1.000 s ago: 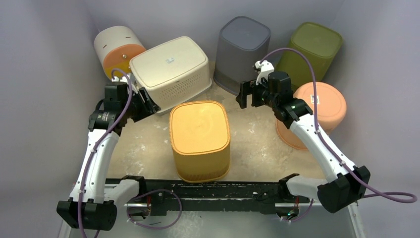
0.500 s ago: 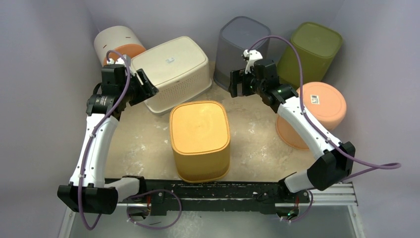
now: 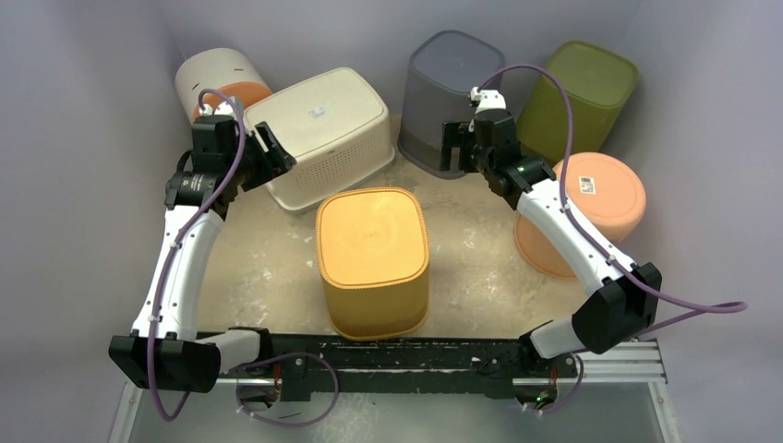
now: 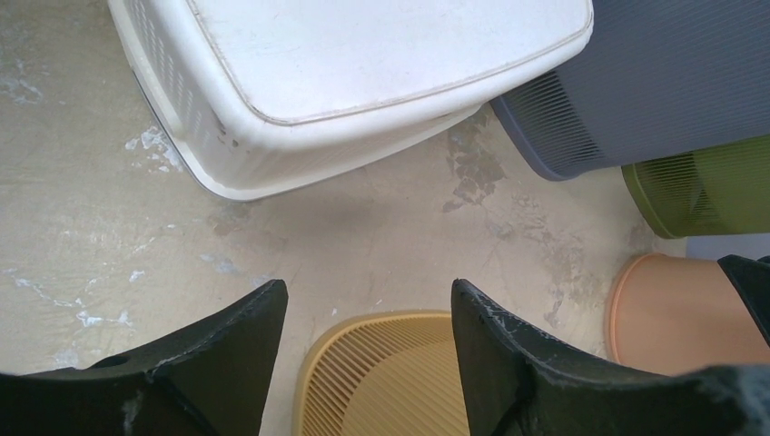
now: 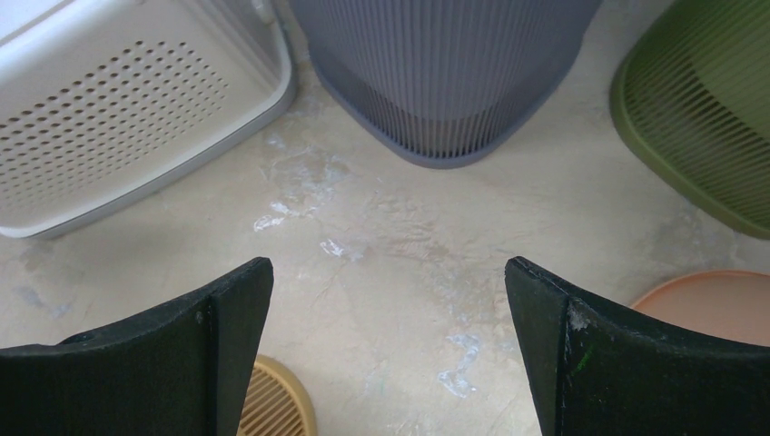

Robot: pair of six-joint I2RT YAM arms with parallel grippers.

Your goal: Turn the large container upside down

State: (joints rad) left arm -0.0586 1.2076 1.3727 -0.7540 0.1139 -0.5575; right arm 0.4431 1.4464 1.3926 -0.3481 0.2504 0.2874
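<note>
Crowding is my worry here, @kit; the basket [image 3: 319, 129] sits back left on the worktop [image 3: 268, 268], flat base up and rim down; the grey bin [image 3: 452, 83] is just beside its right end and the yellow bin [image 3: 372, 249] is near its front; swing a corner carelessly during the flip and it probably shoves one of them.

@jo agreed; both sets of jaws are spread wide with nothing in them; the left jaws hang by the basket's near left corner, the right jaws just in front of the grey bin; neither looks to be touching it.

@kit grip is the other thing; the rim lies flat on the worktop, so I'd guess a finger struggles to get under it; pinch only the smooth wall and it could slip out halfway through the turn.

@jo also it's wide; one arm lifting one end might just drag it into the round tub [image 3: 222, 88] behind; and the right arm could clip the grey bin going in.
</note>
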